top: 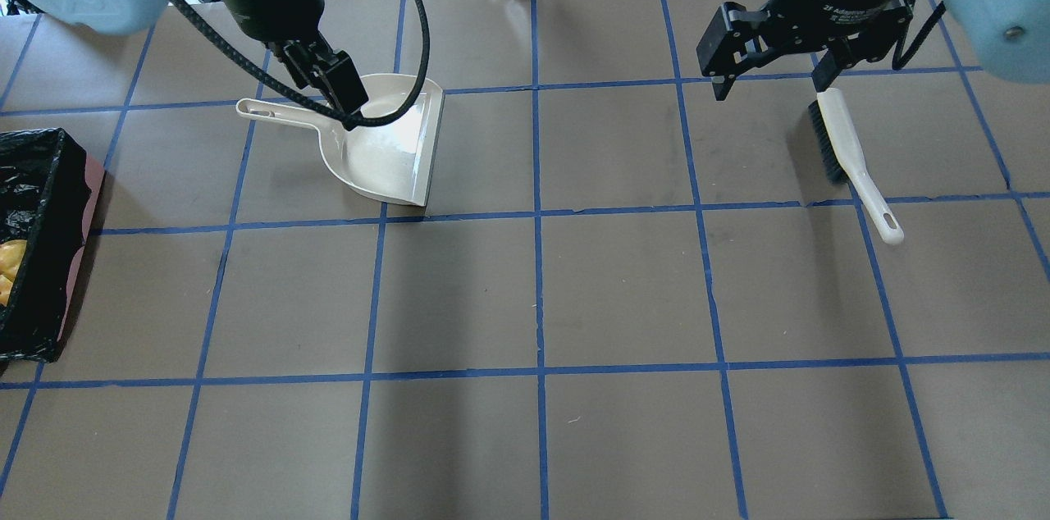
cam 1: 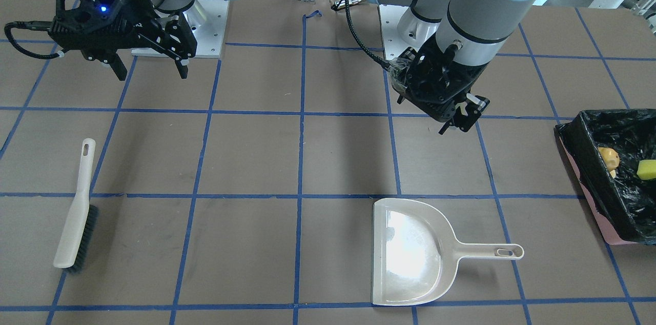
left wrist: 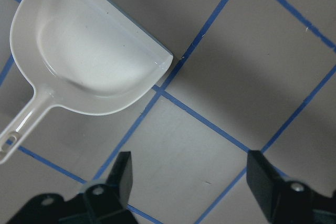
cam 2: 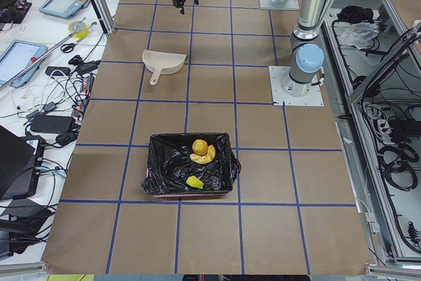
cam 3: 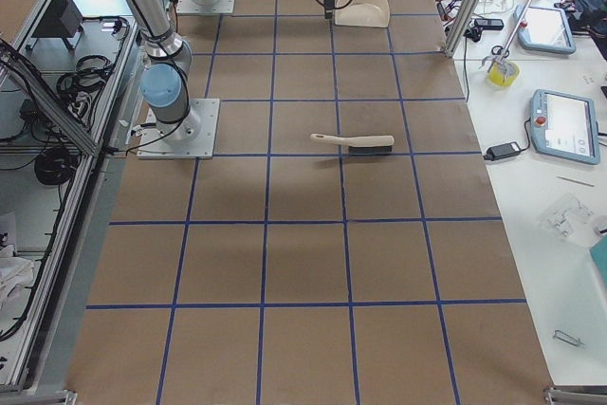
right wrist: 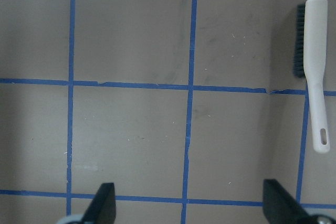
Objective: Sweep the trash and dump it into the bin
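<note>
You'll see the left gripper (left wrist: 191,169) and right gripper (right wrist: 190,195) spread wide, empty; dustpan (cam 1: 410,253) and brush (cam 1: 77,212) lie flat; trash (cam 2: 200,147) sits inside the bin (cam 2: 158,166), seemingly three pieces.

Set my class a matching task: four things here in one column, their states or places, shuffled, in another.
1 beige plastic dustpan
2 white-handled brush, dark bristles
3 pink rectangular bin, black bag lining
4 left end effector

a holds food-like trash pieces
b open, above the table
c empty, flat on table
d on its side, ungripped

Pairs: 1-c, 2-d, 3-a, 4-b.
</note>
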You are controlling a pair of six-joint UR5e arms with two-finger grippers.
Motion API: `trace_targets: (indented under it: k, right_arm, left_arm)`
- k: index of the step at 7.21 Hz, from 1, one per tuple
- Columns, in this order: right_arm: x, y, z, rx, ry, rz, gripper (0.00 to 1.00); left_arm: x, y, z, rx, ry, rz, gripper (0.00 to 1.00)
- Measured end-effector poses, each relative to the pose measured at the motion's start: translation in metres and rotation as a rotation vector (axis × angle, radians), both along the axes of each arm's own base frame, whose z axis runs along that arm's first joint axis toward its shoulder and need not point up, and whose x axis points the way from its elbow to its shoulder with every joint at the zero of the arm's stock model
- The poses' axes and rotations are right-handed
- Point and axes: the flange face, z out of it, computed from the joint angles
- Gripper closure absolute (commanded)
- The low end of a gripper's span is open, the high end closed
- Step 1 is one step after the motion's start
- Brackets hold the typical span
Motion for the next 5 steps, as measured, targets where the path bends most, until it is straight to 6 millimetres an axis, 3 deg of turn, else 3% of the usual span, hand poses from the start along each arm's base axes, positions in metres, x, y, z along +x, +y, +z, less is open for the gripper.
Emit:
trace_targets:
  k: [2,5]
  right_arm:
    - [0.0,0.0,0.0,-0.001,0.0,0.001,0.0]
    - [0.0,0.001,0.001,-0.002,0.0,0.002,0.0]
  left_arm:
    - [0.004,0.019,0.021,-0.013,-0.001,0.241,0.0]
    - [0.017,0.029,0.036,-0.035,0.0,0.349,0.0]
